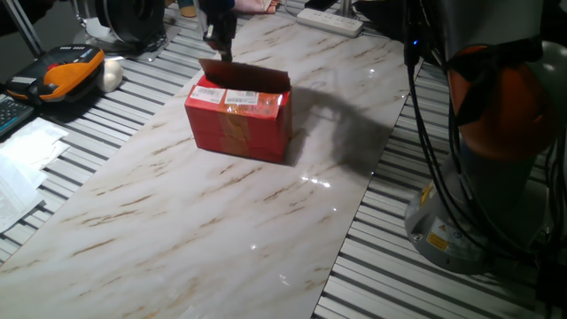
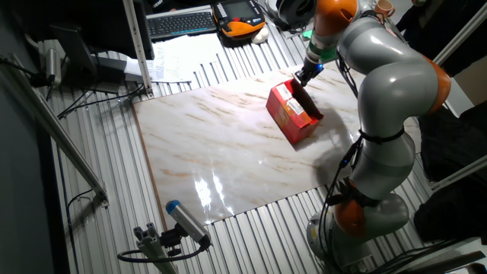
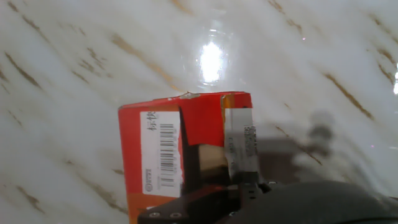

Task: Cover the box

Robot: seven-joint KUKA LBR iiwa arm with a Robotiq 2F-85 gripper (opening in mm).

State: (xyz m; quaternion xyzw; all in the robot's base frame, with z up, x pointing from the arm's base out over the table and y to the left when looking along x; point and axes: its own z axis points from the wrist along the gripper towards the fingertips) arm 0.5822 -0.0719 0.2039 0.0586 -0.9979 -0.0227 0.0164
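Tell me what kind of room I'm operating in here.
Likely a robotics lab or workshop: a marble-look board on a slatted metal table, a keyboard, a power strip.

The box (image 1: 239, 120) is red with white barcode labels and tan packing tape (brown flap inside); beneath it, the tabletop (image 1: 177, 221) is white marble, tan-veined.

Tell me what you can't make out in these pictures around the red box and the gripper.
- Gripper: dark and blurred in one fixed view; open or shut can't be told.
- Box: lower part cut off by the hand view's bottom edge and the hand's dark body.
- Box interior: hidden by the raised flap.
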